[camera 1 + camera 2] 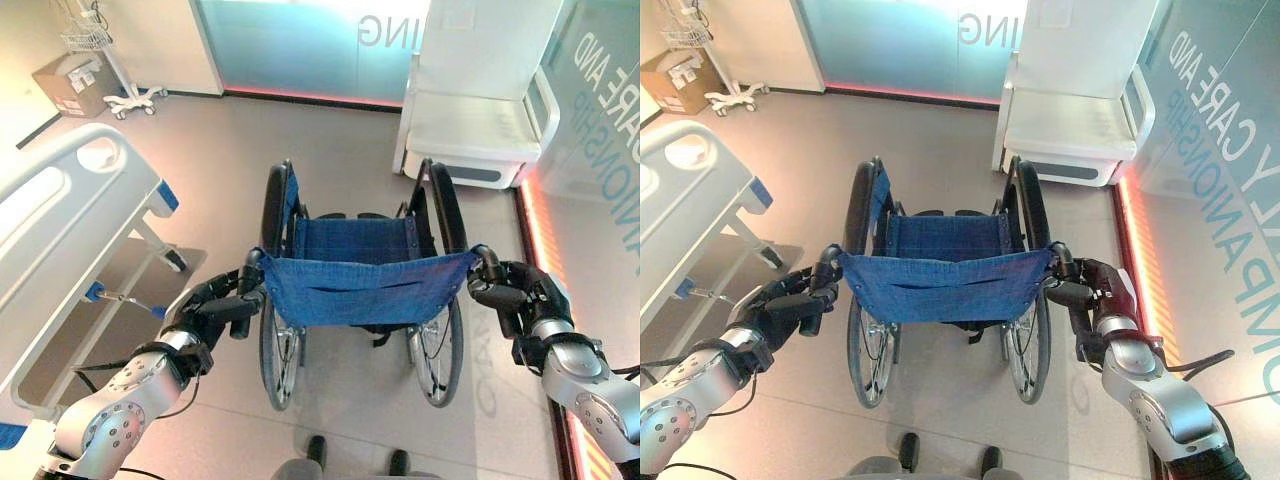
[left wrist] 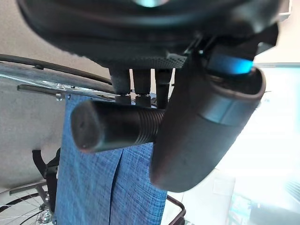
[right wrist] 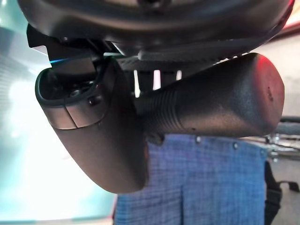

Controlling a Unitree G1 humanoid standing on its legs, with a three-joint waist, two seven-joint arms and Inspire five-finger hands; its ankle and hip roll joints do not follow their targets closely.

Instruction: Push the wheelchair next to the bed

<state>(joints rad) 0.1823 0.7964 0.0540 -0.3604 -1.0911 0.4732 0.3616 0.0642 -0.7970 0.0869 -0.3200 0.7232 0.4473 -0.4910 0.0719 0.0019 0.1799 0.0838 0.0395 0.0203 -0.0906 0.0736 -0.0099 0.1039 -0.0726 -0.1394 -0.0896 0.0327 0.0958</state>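
Both hands grip the push handles: left hand (image 1: 215, 312) wraps the left handle (image 2: 112, 129), right hand (image 1: 510, 290) curls round the right handle (image 3: 211, 110), fingers closed on each. Wheelchair (image 1: 360, 290) stands at frame centre, facing away. Bed (image 1: 70, 220) lies at left, apart from it; white chair (image 1: 480, 120) sits upper right. Risks, as judged: uneven push could swing the wheel into the bed's leg, and a straight push would run toward the white chair.

Both hands — left hand (image 1: 790, 305), right hand (image 1: 1085, 285) — grip the wheelchair (image 1: 945, 285) handles (bed (image 1: 690, 215) at left).
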